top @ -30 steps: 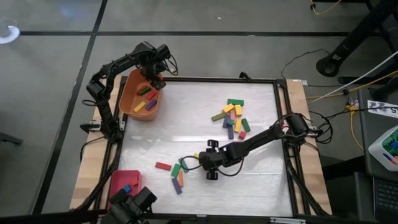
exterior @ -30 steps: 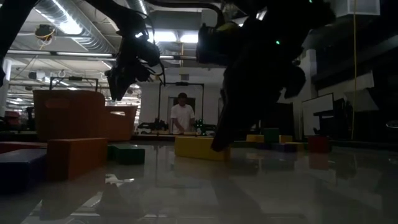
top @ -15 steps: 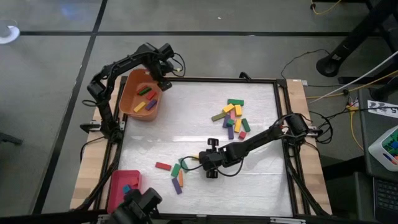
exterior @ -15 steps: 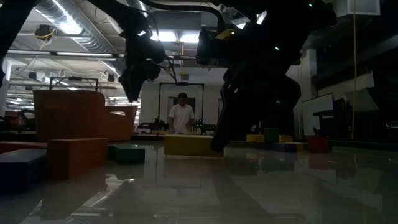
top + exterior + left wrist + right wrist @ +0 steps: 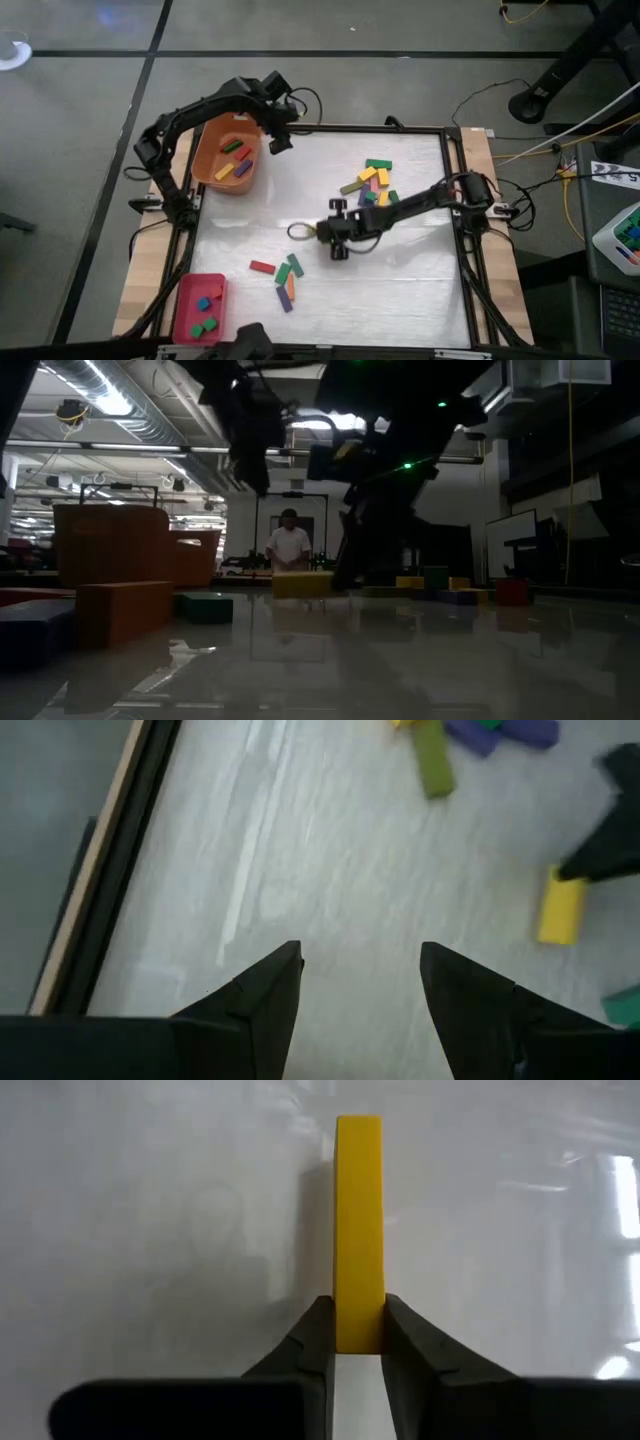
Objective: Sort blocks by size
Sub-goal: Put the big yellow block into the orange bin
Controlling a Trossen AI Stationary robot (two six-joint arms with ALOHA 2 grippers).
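My right gripper (image 5: 322, 232) is at the table's middle, shut on a yellow bar (image 5: 358, 1220), which also shows in the low view (image 5: 302, 584) and in the left wrist view (image 5: 560, 905). My left gripper (image 5: 281, 140) is open and empty over the table's far left corner, beside the orange tub (image 5: 225, 155), which holds several bars. A pile of blocks (image 5: 372, 185) lies at the far right. A few more blocks (image 5: 287, 275) lie toward the near edge. My right gripper pinches the yellow bar between its two fingers, on the bar's two long sides at its near end (image 5: 358, 1338). The fingers come from the table's right and lie along the bar, which sticks out ahead of them. I cannot tell whether the bar touches the table.
A flat red tray (image 5: 200, 305) with small blue and green cubes sits at the near left corner. A red bar (image 5: 262, 267) lies to the right of it. A dark frame (image 5: 445, 135) rims the white table top. A person (image 5: 290, 550) stands far behind the table.
My right gripper has gone toward the table's far edge with the yellow bar, away from the blocks near the front. My left gripper has gone from above the orange tub toward the table's right, over the white top's far left corner.
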